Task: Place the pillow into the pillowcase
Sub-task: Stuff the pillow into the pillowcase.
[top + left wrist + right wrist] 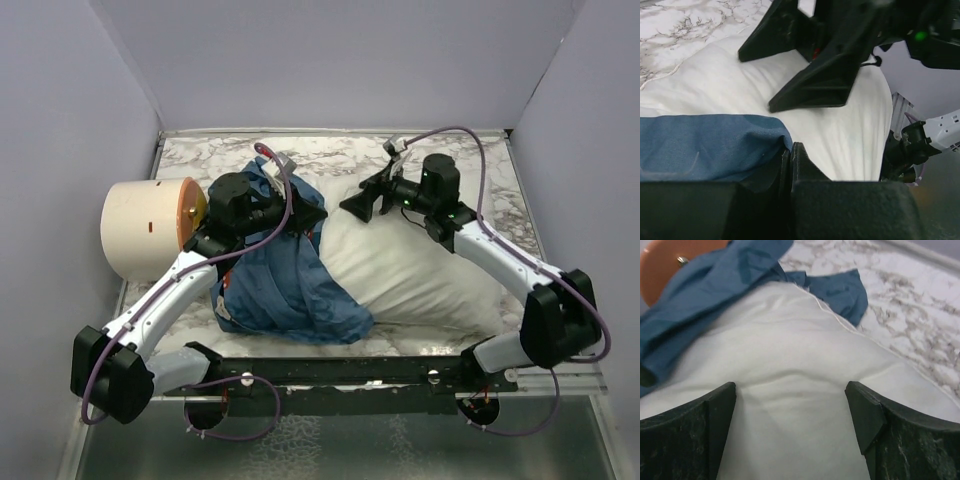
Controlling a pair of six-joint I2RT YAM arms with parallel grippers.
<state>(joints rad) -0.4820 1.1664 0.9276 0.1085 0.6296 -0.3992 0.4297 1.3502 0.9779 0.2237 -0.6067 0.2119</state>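
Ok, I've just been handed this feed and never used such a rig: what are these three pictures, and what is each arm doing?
The overhead picture looks down on two robot arms bolted at the near edge of a marble-patterned table. The other two come from cameras on the wrists, so each shows its own fingers at the bottom.

On the table lie a white pillow and a blue pillowcase drawn over the pillow's left end. A cream cylinder with an orange face sits at the left.

The left gripper is shut, pinching the pillowcase's edge. The right gripper is open over the pillow, holding nothing.
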